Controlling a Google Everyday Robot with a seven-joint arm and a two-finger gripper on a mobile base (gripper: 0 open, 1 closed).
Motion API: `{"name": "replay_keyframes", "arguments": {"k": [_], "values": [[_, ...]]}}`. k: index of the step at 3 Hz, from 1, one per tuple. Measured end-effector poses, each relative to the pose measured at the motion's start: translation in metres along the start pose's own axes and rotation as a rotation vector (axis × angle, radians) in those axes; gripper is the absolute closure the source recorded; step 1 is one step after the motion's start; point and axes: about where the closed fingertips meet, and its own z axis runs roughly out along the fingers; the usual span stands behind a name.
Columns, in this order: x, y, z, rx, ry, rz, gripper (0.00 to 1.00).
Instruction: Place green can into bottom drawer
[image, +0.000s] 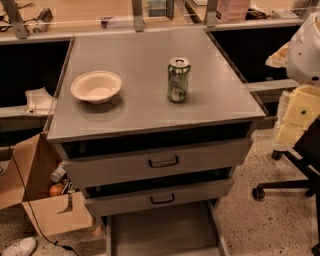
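Here the gripper (296, 120) hangs at the right edge; it is open. Left of it, the green can (178, 80), silver-topped with pale markings, stands upright on the tabletop (135, 115). Below-left, the bottom drawer (160, 230) lies open.

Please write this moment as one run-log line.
green can: upright on cabinet top | bottom drawer: pulled open | gripper: picture's right edge, apart from can
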Motion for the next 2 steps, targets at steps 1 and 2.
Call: {"name": "replay_keyframes", "arguments": {"k": [1,2], "values": [[-0.0001,-0.0001,0.0001,0.0,0.0,0.0,0.0],[-0.0052,-0.0037,0.0046,-0.006,-0.025,0.002,0.0]]}}
